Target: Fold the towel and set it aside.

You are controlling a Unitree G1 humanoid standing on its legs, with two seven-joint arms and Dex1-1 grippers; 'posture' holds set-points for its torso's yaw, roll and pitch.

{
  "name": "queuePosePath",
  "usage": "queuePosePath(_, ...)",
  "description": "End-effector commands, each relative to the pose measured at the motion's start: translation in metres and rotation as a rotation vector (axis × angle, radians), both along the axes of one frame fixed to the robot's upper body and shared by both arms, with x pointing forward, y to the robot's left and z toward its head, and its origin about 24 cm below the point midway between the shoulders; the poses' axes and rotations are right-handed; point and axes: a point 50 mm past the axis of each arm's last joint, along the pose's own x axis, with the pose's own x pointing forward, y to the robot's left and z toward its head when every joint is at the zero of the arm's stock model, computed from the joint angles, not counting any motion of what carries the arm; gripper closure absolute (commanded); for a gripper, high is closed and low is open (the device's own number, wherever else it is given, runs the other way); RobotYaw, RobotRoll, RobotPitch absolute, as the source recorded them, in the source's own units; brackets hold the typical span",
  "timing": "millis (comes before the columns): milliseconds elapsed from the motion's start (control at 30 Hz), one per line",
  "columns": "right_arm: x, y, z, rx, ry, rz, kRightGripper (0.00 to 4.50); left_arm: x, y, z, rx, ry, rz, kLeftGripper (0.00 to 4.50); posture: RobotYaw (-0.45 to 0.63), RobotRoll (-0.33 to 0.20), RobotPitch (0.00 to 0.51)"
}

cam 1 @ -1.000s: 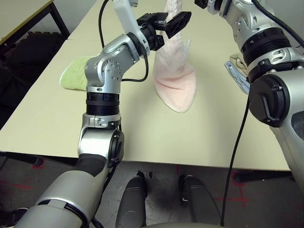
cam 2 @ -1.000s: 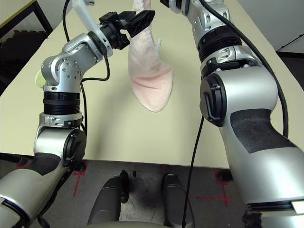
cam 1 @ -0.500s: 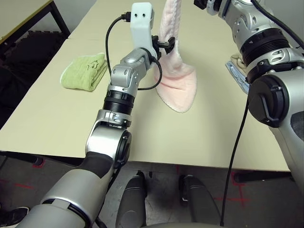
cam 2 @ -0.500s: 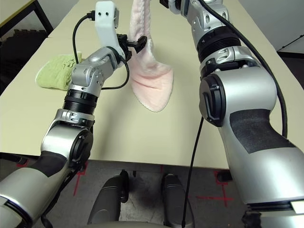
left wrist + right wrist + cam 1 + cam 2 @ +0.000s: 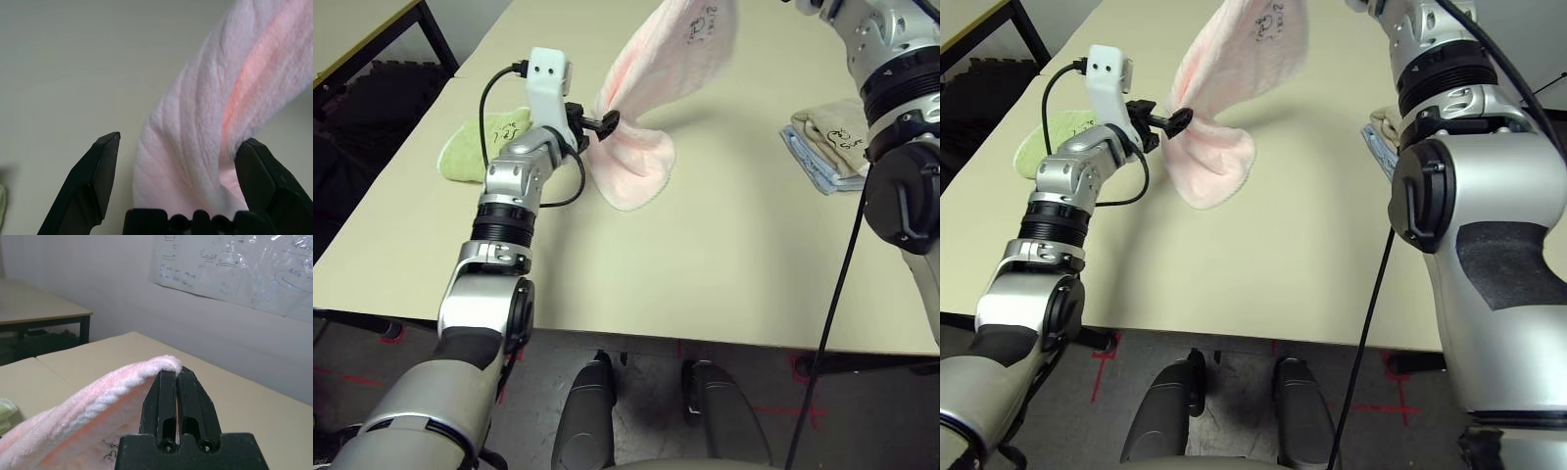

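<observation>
The pale pink towel [image 5: 651, 78] hangs stretched on a slant above the table, and its lower end [image 5: 636, 176] rests on the tabletop. In the right wrist view my right gripper [image 5: 177, 374] is shut on the towel's top edge [image 5: 122, 382], high at the far right. My left gripper [image 5: 604, 122] is open, lower and to the left, at the towel's middle. The left wrist view shows its gripper [image 5: 179, 142] with one finger on each side of the bunched pink towel [image 5: 220, 112], not pinching it.
A folded light green towel [image 5: 475, 147] lies at the left of the beige table [image 5: 724, 274], just beyond my left forearm. Beige and blue folded towels [image 5: 827, 142] are stacked at the right edge. A light-topped desk stands off the far left.
My right gripper has carried the towel's top edge to the right, pulling the cloth onto a slant. My left gripper has dropped lower and leftward, and stays open around the towel's middle.
</observation>
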Motion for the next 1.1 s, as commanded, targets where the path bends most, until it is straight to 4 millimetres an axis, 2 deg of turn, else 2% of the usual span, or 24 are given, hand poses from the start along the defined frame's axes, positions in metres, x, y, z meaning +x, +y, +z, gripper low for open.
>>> queuePosePath(33,-0.01,-0.007,0.022,0.009,-0.059,0.006,4.44,0.002,-0.004,-0.001,0.022,-0.012,-0.105,0.0,-0.01,0.0,0.175)
queuePosePath(200,-0.011,-0.001,0.025,-0.002,-0.064,0.043,4.44,-0.001,-0.016,-0.006,0.048,-0.028,-0.285,0.0,0.0,0.0,0.173)
queuePosePath(267,-0.011,0.001,0.024,0.0,-0.063,0.047,4.44,-0.002,-0.017,-0.01,0.127,-0.049,-0.295,0.0,0.0,0.0,0.17)
queuePosePath(367,-0.009,0.005,0.02,-0.005,-0.05,0.056,4.44,0.002,-0.012,-0.005,0.248,-0.094,-0.149,0.0,0.01,0.0,0.166)
queuePosePath(500,-0.006,0.01,0.013,-0.008,-0.035,0.063,4.44,-0.004,-0.015,0.01,0.116,-0.135,0.068,0.0,0.04,0.0,0.167)
queuePosePath(667,-0.001,0.024,0.004,0.039,0.008,0.082,4.44,-0.037,-0.034,0.006,0.067,-0.173,0.147,0.0,0.05,0.0,0.167)
queuePosePath(767,-0.001,0.031,0.007,0.128,0.041,0.126,4.44,-0.046,-0.055,0.013,-0.013,-0.201,0.098,0.0,0.06,0.0,0.164)
queuePosePath(867,-0.003,0.034,0.013,0.18,0.047,0.163,4.44,-0.042,-0.079,0.014,-0.025,-0.214,0.031,0.0,0.05,0.0,0.16)
queuePosePath(933,-0.006,0.034,0.019,0.197,0.032,0.168,4.44,-0.035,-0.088,0.016,-0.032,-0.215,0.026,0.0,0.04,0.0,0.154)
queuePosePath(1100,-0.014,0.033,0.043,0.242,-0.04,0.14,4.44,-0.02,-0.106,0.043,-0.07,-0.286,-0.01,0.0,0.02,0.0,0.148)
